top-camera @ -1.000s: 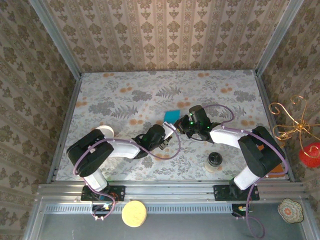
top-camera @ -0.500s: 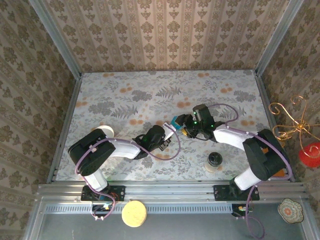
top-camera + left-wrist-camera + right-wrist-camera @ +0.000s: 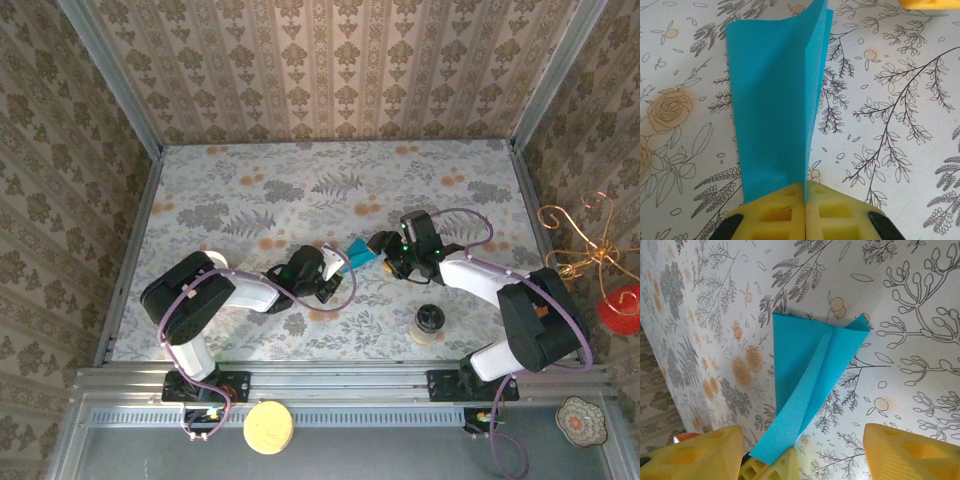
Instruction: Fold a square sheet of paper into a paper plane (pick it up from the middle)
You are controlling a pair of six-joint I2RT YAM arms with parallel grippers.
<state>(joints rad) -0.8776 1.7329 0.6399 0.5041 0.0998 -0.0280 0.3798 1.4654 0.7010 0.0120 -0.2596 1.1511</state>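
- From the overhead camera: the square sheet of paper, teal-blue and already folded over on itself, sits a little right of the frame's centre, low over the flowered table. The left gripper meets it from the lower left. The right gripper is just beside its right end. A small dark-topped cup stands well apart at the lower right.
- From the left wrist camera: the left gripper has its yellow pads pressed together on the sheet's near edge. The square sheet of paper runs from the bottom centre up towards the top of the frame, its two layers gaping slightly at the far end.
- From the right wrist camera: the right gripper has its jaws wide apart at the lower corners, touching nothing. The square sheet of paper lies mid-frame, its lower tip pinched by the left gripper.
- My worry: only one narrow pinch holds a limp sheet. If the right jaws close off-line or nudge it, I'd guess the layers slide, the fold springs open, or the next crease lands crooked.
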